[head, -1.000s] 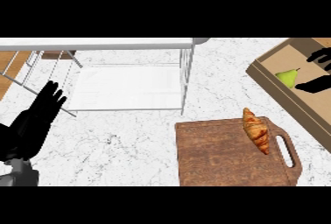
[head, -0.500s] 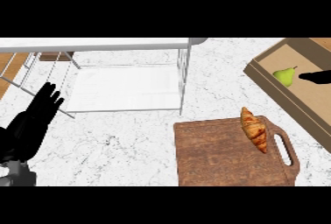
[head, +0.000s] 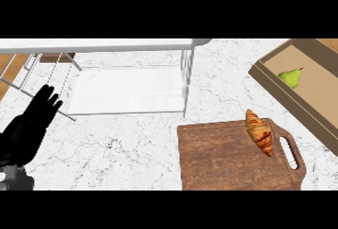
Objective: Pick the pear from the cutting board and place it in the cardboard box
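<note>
**Pear Seen Inside Cardboard Box, Croissant Left on Board**

While the pear [head: 289, 78] lies on the floor of the cardboard box [head: 267, 78] at the upper right of the head view, the wooden cutting board [head: 218, 161] is seen lower down, well apart from the fruit. The pear is shown green, its stem pointed up and to the right, resting near the box's left wall and touched by nothing. The box is set at an angle on the white marbled counter [head: 125, 147], and its far end is cut off by the view's right edge.

On the cutting board, a single croissant [head: 259, 132] is laid near the right side, just beside the slot of the handle [head: 291, 152]. Bare wood is seen over the board's remaining surface.

At the left edge, the left hand [head: 31, 123] is shown resting with its black fingers straight and held upward, spread slightly and wrapped around nothing. No object is touched by it. The right hand is not seen anywhere in the view.

Behind the left hand, a white wire rack [head: 125, 76] is stood on the counter, its thin legs and lower shelf visible beneath a pale top panel. A strip of wooden surface is glimpsed at the far left, beyond the rack's legs.
</note>
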{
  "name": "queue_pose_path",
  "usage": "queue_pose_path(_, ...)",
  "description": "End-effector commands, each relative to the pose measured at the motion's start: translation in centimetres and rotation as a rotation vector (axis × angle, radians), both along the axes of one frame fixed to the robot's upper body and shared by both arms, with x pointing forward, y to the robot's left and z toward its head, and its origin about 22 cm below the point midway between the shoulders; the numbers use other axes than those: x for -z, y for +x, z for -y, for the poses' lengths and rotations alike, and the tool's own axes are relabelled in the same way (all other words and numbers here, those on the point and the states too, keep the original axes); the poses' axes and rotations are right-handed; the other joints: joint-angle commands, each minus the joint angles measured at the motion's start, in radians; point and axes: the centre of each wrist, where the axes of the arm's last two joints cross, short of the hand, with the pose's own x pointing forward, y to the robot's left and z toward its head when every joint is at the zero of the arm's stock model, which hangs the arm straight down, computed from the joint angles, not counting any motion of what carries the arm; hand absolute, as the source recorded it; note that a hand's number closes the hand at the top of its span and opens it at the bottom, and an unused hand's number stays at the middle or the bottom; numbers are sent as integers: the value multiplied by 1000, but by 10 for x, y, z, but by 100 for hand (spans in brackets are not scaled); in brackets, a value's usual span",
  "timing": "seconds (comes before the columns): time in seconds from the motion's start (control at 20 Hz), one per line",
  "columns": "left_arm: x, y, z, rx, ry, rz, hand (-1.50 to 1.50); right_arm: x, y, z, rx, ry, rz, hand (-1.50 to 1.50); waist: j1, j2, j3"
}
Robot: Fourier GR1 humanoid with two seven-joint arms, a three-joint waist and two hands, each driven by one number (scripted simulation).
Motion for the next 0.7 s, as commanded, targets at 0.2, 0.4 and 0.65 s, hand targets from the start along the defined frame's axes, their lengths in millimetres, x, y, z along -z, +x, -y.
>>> queue_pose_path(0.2, 0, -4, 16, 5, -4, -4, 0, -8, -59, 60, -28, 46, 21, -150, 5, 1, 1)
queue_pose_path(0.4, -4, 4, -11, 23, -1, 5, 0, -10, -74, 73, -57, 43, 39, -150, 10, 4, 1)
queue_pose_path(0.65, 0, 5, 12, 12, -16, -15, 0, -13, -84, 80, -63, 11, 24, -150, 8, 2, 1)
